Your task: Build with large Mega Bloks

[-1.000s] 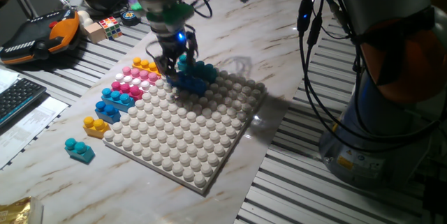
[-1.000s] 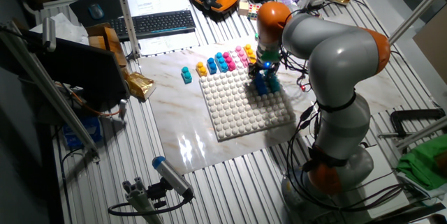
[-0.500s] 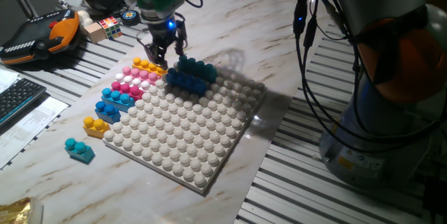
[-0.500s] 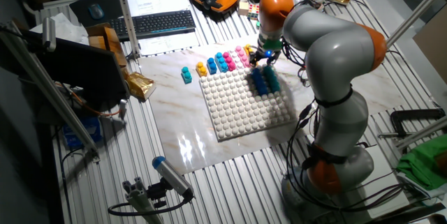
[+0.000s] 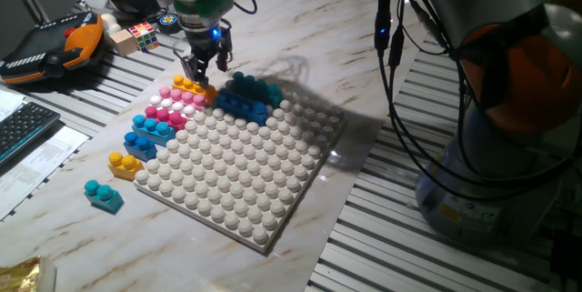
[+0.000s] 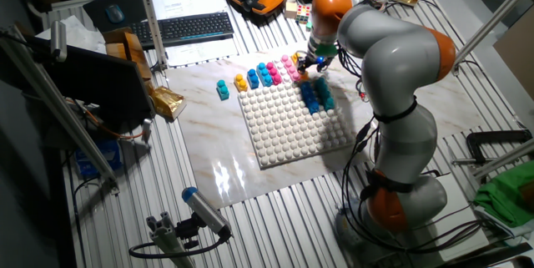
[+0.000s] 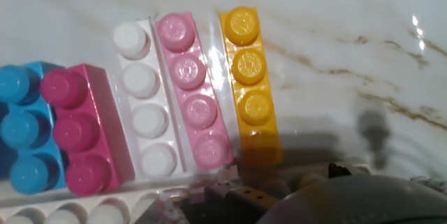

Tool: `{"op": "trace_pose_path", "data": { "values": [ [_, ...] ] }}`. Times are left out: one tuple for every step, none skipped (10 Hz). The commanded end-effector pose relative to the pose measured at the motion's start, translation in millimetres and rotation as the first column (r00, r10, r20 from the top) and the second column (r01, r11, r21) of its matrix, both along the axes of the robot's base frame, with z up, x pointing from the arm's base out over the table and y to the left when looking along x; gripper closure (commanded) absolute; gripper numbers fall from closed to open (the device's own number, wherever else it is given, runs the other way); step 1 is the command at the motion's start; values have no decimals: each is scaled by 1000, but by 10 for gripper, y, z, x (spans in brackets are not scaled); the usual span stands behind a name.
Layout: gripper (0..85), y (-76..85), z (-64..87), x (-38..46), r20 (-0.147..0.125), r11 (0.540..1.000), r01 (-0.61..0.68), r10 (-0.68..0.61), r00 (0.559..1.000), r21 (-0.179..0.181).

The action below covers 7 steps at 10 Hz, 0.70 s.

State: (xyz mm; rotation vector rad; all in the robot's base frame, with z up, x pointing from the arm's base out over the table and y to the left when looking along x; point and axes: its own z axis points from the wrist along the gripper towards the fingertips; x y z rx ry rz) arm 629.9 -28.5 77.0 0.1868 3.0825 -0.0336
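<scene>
1. My end effector (image 5: 202, 67) hovers just above the yellow four-stud brick (image 7: 250, 88) at the far end of the loose row. It carries nothing, and the fingers stand well apart.
2. Risk, as I judge it: the yellow brick lies a small gap from the pale pink four-stud brick (image 7: 192, 91). If I come down off-centre, a finger could land on the pink one, or pinch both together, or push the row askew.
3. A second risk: the yellow brick lies loose on smooth marble beside the white baseplate (image 5: 244, 169), so a glancing touch could slide it toward the far edge of the desk.
4. Count of loose bricks, from the near left corner of the desk outward: one teal two-stud brick (image 5: 104, 195) lying alone, one yellow two-stud brick (image 5: 125, 163), two blue bricks (image 5: 147, 133), one magenta brick (image 5: 164, 114), one white, one pale pink, one yellow under my end effector. That makes eight.
5. In the hand view a white four-stud strip (image 7: 145, 102) sits between magenta and pale pink; it is a brick, not the plate's edge.
6. Farther off, on the baseplate's far corner, two bricks stand side by side: a teal brick next to a blue one.
</scene>
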Motion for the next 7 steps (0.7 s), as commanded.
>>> {"op": "trace_pose_path", "data": {
  "values": [
    [193,-7,-41,21,2,1000,-10,10,1000,3],
    [193,-15,-80,43,6,1000,-24,24,1000,2],
    [193,-28,-108,62,6,999,-35,35,999,5],
    [197,-35,-131,75,9,999,-41,41,999,10],
    [200,-38,-158,84,14,999,-49,49,999,10],
    [203,-45,-184,96,15,999,-53,53,998,8],
    [203,-57,-182,105,12,999,-52,52,999,13]
  ]
}}
